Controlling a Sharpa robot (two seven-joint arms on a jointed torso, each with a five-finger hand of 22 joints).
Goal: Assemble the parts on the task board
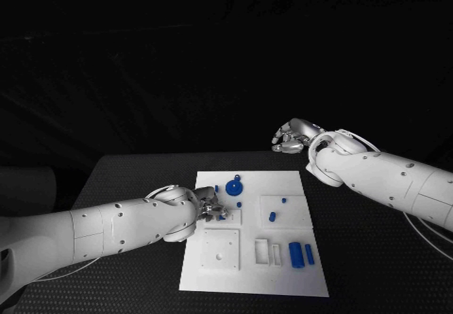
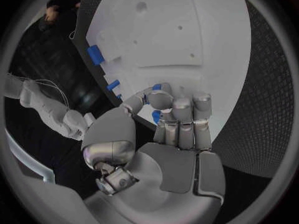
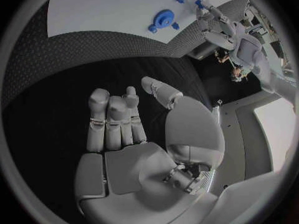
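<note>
**Left hand pinches a blue part over the board, right hand idle off it**

Overhead, from the head view, the white task board (image 1: 253,261) lies in the middle of the black worktop (image 1: 378,261). The left hand (image 1: 209,208) sits over the board's left side, fingers curled in around a small blue part (image 1: 220,210). Near the board's far edge lies a round blue gear-like part (image 1: 234,190). A short blue peg (image 1: 271,216) lies on a raised white plate toward the right, and two blue cylinders (image 1: 300,254) lie side by side near the board's right front. The right hand (image 1: 294,139) hangs beyond the board's far right corner, well apart from it, with nothing in it.

Next, the left wrist view shows the left hand (image 2: 168,129) with its fingers (image 2: 187,119) bent close together and the thumb pressed toward them, a small blue part (image 2: 156,116) pinched between. The task board (image 2: 181,30) lies just beyond the fingertips.

Lastly, the right wrist view shows the right hand (image 3: 131,134) out past the worktop's far edge, its fingers (image 3: 112,119) half-curled side by side, thumb apart, holding nothing. The round blue gear-like part (image 3: 164,20) lies on the board (image 3: 106,7) farther off.
</note>
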